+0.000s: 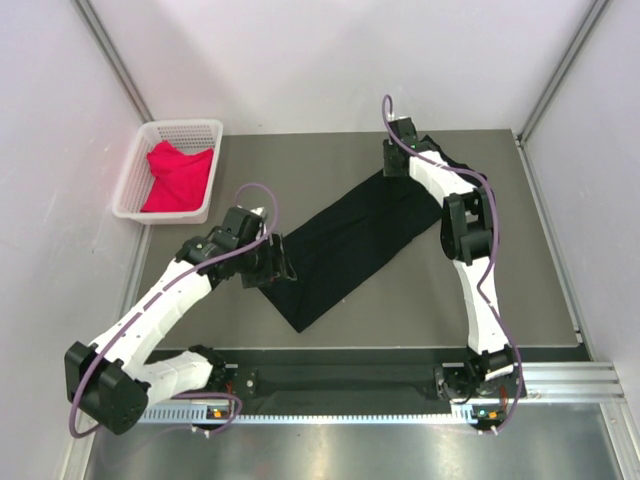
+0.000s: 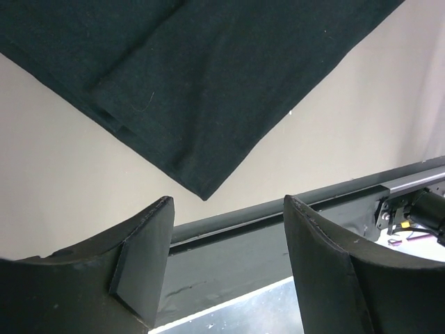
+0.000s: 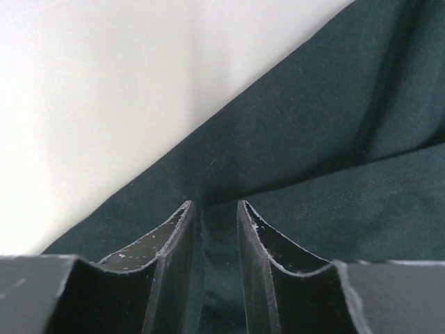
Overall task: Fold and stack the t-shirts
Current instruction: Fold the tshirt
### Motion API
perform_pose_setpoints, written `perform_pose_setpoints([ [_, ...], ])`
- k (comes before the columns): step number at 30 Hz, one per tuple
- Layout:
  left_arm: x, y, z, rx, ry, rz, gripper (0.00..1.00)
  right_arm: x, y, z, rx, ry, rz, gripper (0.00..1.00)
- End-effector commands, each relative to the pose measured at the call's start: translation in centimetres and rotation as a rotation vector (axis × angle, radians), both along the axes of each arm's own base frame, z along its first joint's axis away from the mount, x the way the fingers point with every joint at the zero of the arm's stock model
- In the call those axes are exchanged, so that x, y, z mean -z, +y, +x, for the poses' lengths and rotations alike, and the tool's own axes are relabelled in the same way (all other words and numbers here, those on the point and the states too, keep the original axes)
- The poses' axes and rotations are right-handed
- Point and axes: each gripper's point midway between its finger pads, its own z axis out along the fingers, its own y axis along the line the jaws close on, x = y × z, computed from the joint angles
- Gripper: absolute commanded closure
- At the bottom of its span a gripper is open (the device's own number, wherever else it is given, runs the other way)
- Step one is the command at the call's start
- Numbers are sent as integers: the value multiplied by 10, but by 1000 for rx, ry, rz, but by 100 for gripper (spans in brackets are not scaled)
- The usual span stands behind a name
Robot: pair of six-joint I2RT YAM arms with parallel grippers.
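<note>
The black t-shirt (image 1: 350, 240) lies on the table as a long folded strip, running from near centre to the far right. My left gripper (image 1: 279, 264) is open and empty, at the strip's left edge near its near corner. In the left wrist view that gripper (image 2: 226, 202) has spread fingers, and the shirt's corner (image 2: 201, 188) lies just beyond the tips. My right gripper (image 1: 392, 168) is at the strip's far end. In the right wrist view it (image 3: 212, 205) is closing over a fold of the black cloth (image 3: 334, 139). The red-pink t-shirt (image 1: 178, 176) lies bunched in the basket.
A white lattice basket (image 1: 131, 182) stands at the table's far left. White walls close in both sides and the back. A dark rail (image 1: 360, 380) runs along the table's near edge and also shows in the left wrist view (image 2: 278, 209).
</note>
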Motion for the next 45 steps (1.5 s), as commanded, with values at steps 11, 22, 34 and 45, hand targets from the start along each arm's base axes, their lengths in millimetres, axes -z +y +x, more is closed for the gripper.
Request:
perform_pose_setpoints([
  [11, -6, 7, 3, -5, -6, -32, 32, 20, 11, 2, -9, 7, -21, 77],
  [22, -7, 5, 9, -5, -5, -45, 32, -17, 12, 7, -4, -58, -13, 91],
  [34, -5, 5, 14, -15, -4, -52, 32, -57, 30, 3, -71, -109, 31, 92],
  [45, -4, 8, 18, -34, 6, -64, 32, -54, 62, -2, -143, -99, 95, 91],
])
